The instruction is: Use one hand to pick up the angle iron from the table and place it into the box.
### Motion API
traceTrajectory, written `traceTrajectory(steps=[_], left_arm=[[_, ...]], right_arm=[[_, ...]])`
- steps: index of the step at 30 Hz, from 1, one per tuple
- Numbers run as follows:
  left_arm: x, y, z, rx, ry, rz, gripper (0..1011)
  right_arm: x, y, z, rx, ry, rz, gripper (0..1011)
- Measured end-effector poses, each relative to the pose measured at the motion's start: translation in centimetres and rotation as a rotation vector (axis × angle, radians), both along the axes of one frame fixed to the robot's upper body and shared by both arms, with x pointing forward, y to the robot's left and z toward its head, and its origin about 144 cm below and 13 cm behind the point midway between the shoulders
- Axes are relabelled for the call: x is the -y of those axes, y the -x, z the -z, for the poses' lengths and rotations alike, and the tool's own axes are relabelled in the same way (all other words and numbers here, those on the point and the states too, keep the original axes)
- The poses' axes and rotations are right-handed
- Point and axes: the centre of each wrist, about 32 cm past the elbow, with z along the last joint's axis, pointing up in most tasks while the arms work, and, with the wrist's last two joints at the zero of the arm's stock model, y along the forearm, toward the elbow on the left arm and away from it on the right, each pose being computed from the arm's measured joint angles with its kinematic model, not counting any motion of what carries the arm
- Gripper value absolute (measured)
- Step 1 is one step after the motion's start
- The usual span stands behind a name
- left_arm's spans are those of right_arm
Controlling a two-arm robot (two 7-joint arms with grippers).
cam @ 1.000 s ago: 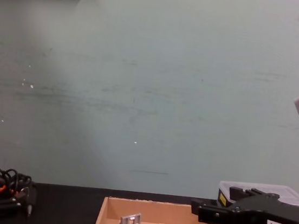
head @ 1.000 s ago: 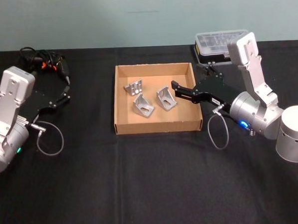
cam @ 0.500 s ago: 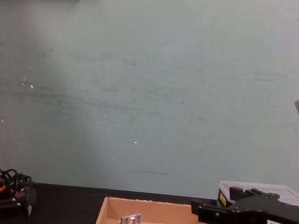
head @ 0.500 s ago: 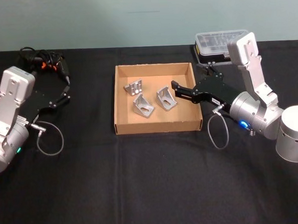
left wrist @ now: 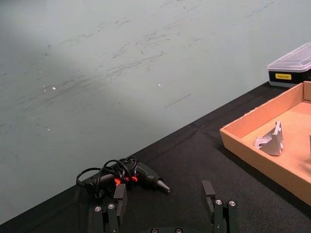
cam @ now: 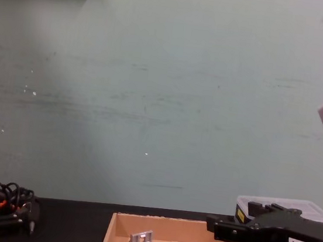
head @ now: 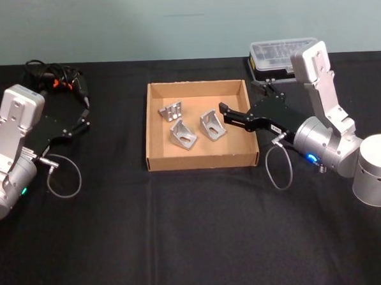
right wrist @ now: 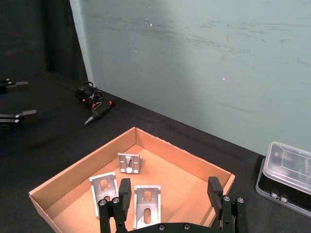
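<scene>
The cardboard box (head: 198, 125) stood in the middle of the black bench (head: 182, 232), and three metal brackets lay inside it. One bracket (head: 171, 110) was near the far left corner of the box, a second bracket (head: 184, 135) lay nearer, and the third bracket (head: 213, 125) was to the right of them, close to the middle of the box floor. The right gripper (head: 224, 113) reached over the right wall of the box and hung above the inside, just beside the third bracket. In the right wrist view its jaws stood wide apart and held nothing, with the third bracket (right wrist: 146, 204) seen between them on the box floor below. The left gripper (head: 85, 115) was on the left side of the bench, well apart from the box, and its jaws were also apart and empty. Behind it, at the far left of the bench, lay a small black tool with a tangled cable (head: 58, 80). A black case with a clear lid (head: 274, 59) stood at the far right, behind the right arm.
</scene>
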Motion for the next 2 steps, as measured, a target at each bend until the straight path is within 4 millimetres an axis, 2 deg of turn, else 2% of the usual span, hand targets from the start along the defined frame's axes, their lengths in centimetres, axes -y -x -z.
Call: traceTrajectory(steps=[2], left_arm=[[0.00,0.00,0.00,0.000,0.000,0.000,1000]], right_arm=[[0.00,0.00,0.00,0.000,0.000,0.000,1004]])
